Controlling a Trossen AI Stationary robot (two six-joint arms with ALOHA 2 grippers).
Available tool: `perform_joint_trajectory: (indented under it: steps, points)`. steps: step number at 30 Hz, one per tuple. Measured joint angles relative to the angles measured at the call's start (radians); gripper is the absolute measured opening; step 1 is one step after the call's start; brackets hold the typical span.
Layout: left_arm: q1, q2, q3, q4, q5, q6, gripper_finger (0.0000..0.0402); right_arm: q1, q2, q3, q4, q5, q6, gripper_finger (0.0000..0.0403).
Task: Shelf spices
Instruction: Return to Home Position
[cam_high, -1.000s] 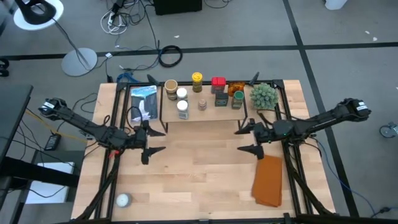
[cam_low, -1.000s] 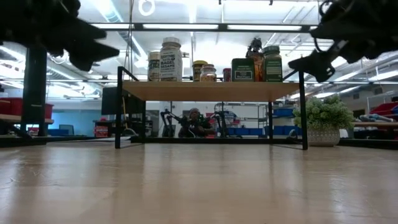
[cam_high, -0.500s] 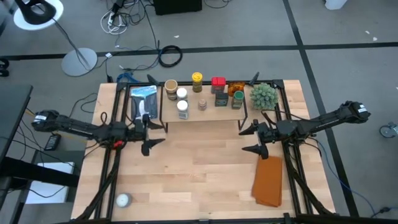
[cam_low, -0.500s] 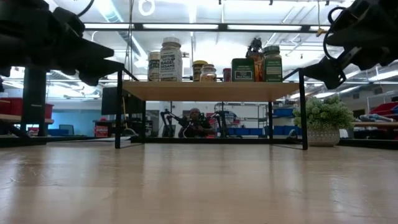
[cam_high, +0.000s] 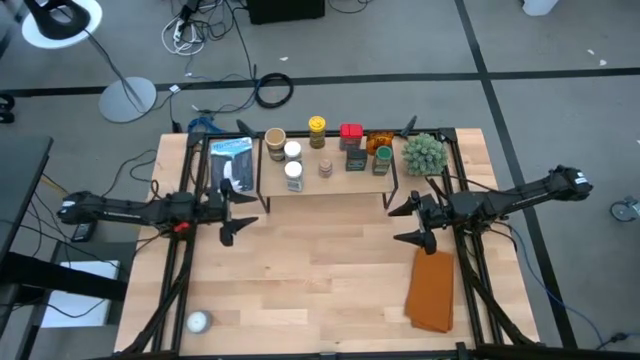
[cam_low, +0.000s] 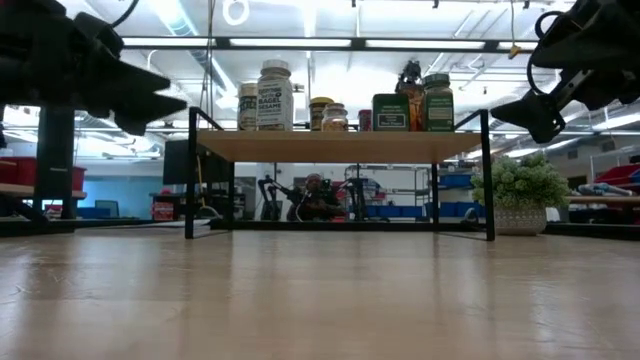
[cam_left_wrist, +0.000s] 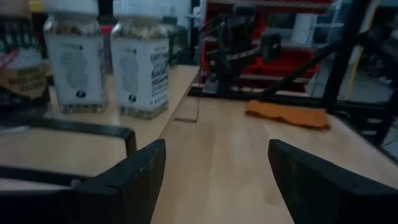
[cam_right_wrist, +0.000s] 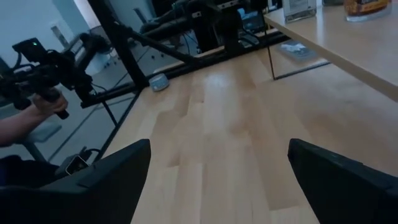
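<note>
The pale wooden bench (cam_high: 320, 270) fills the middle of the high view, ringed by grey floor (cam_high: 400, 40) with loose cables (cam_high: 273, 90) at the top. At the bench's top centre stands the shelf (cam_high: 338, 186). The spices (cam_high: 326, 168) sit on its board: small jars, a red box (cam_high: 351, 133) and a dark tin (cam_high: 355, 158). A green plant (cam_high: 424, 153) stands just right of the shelf and a blue-and-white packet (cam_high: 232, 160) lies just left of it. An orange-brown cloth (cam_high: 433, 290) lies at lower right, a pale round tub at lower left. The low view shows a bright room with ceiling strip lights, and a person (cam_low: 315, 196) visible beneath the shelf board. The right wrist view catches a person's hand (cam_right_wrist: 38, 104) gripping a controller.

The left arm stretches in from the left edge. The left tool (cam_high: 238, 215) hangs over the bench left of centre, just below the packet, its 2 fingers spread wide and holding nothing. The right arm reaches in from the right edge. The right tool (cam_high: 402, 224) hovers right of centre, just above the cloth's top edge, likewise spread and empty. Both are apart from the shelf.
</note>
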Motion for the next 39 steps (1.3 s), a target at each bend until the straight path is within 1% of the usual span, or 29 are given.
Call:
perform_joint_trajectory:
  steps: [4, 8, 12, 17, 24, 29, 36, 39]
  points:
    - [0.000, -0.149, 0.000, -0.099, 0.048, 0.024, 0.0288, 0.000, -0.031, 0.000, -0.008, 0.000, -0.004, 0.0380]
    - [0.005, -0.299, -0.001, -0.249, 0.054, 0.028, 0.0288, 0.000, -0.054, 0.000, -0.022, -0.001, -0.004, 0.0380]
    - [0.023, -0.293, -0.001, -0.259, 0.060, 0.024, 0.0288, 0.001, -0.070, 0.000, -0.062, -0.005, 0.005, 0.0380]
    - [0.044, -0.298, -0.001, -0.261, 0.059, 0.048, 0.0288, 0.001, -0.076, 0.000, -0.070, -0.008, -0.001, 0.0380]
    - [0.047, -0.290, -0.001, -0.263, 0.059, 0.032, 0.0288, 0.000, -0.092, 0.000, -0.124, -0.008, -0.007, 0.0380]
    - [0.047, -0.287, -0.001, -0.258, 0.059, 0.024, 0.0288, 0.000, -0.155, 0.000, -0.187, -0.008, -0.017, 0.0380]
    - [0.047, -0.286, -0.001, -0.195, 0.056, 0.023, 0.0288, 0.000, -0.249, 0.000, -0.320, 0.003, -0.117, 0.0380]
    - [0.047, -0.286, -0.001, -0.194, 0.056, 0.023, 0.0288, 0.000, -0.282, 0.000, -0.357, 0.004, -0.124, 0.0380]
